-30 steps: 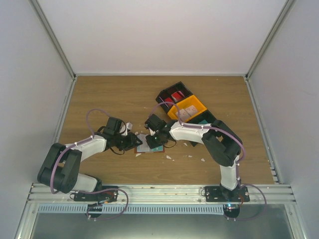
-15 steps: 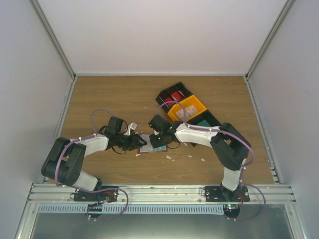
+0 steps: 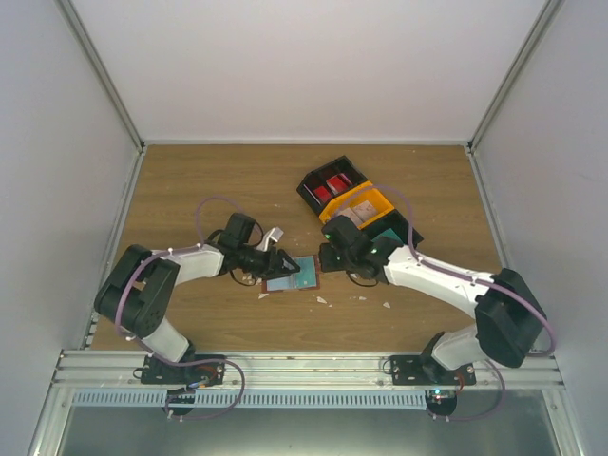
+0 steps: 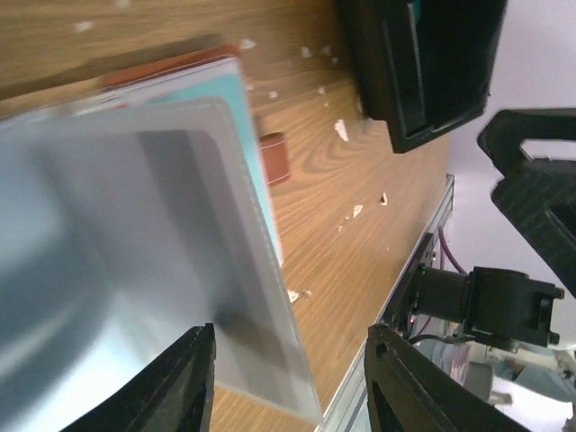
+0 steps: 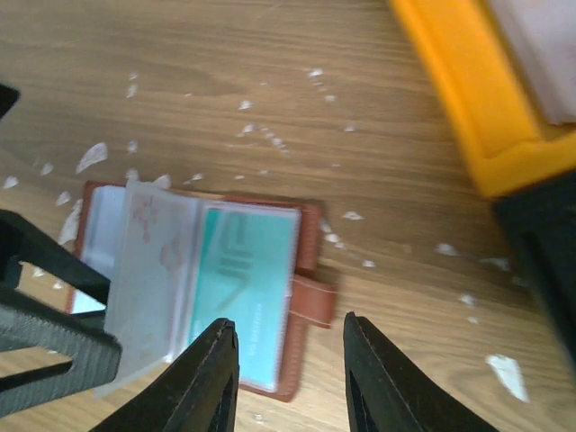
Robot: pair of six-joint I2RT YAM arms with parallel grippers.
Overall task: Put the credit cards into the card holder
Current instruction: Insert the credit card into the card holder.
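Note:
The reddish-brown card holder (image 3: 306,274) lies open on the table between my grippers. A teal credit card (image 5: 243,286) sits in its clear pocket, with the snap tab (image 5: 311,300) to its right. A pale translucent page (image 5: 148,270) stands lifted from its left half and fills the left wrist view (image 4: 135,252). My left gripper (image 3: 283,259) is open, its fingers (image 5: 40,310) either side of that page. My right gripper (image 3: 332,255) is open and empty, just right of the holder (image 5: 286,382).
The black-and-orange bin tray (image 3: 306,183) stands behind the right gripper, with red cards (image 3: 334,183), whitish cards (image 3: 355,215) and a teal one (image 3: 385,233) in its compartments. Its orange wall (image 5: 468,108) is close in the right wrist view. Small white scraps (image 3: 323,300) lie around the holder.
My right gripper has drawn back to the right, off the holder. My left gripper has moved right onto the holder's left half. The teal card in its pocket now shows.

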